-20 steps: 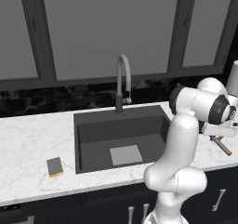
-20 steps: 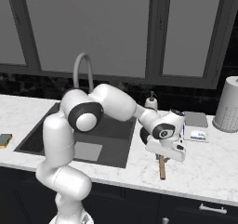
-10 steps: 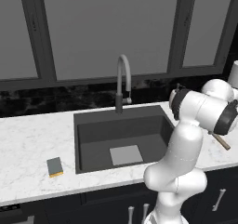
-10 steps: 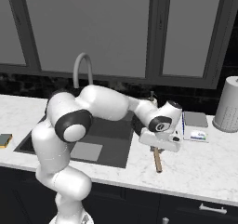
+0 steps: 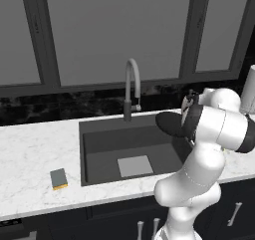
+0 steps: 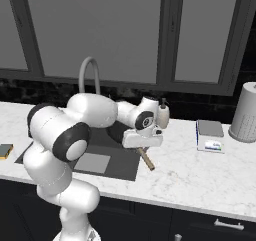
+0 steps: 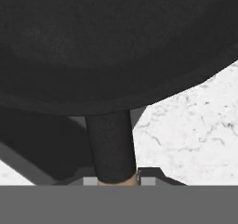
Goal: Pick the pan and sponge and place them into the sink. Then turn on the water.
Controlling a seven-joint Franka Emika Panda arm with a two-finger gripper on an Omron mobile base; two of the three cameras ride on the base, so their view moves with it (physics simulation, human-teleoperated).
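My gripper [image 6: 143,145] is shut on the handle of the pan [image 5: 169,123] and holds it lifted. The black pan hangs over the right edge of the sink [image 5: 99,149]. Its light-brown handle end [image 6: 146,159] sticks out toward the front over the counter. In the hand view the pan's dark bowl [image 7: 116,46] is close above the gripper [image 7: 118,181], and its dark handle neck [image 7: 111,144] runs down between the jaws. The sponge [image 5: 59,178] lies flat on the counter left of the sink, also visible as the sponge [image 6: 6,150] at the far left. The arched faucet [image 5: 130,87] stands behind the basin, no water running.
A light grey plate [image 5: 135,166] lies on the sink floor. A soap dispenser [image 6: 163,114] stands behind the gripper. A grey-topped box [image 6: 210,135] and a paper towel roll [image 6: 245,112] stand on the counter to the right. Dark windows back the counter.
The arm has swung left, carrying the pan from the counter right of the sink to over the sink's right edge. The sponge has stayed in place.
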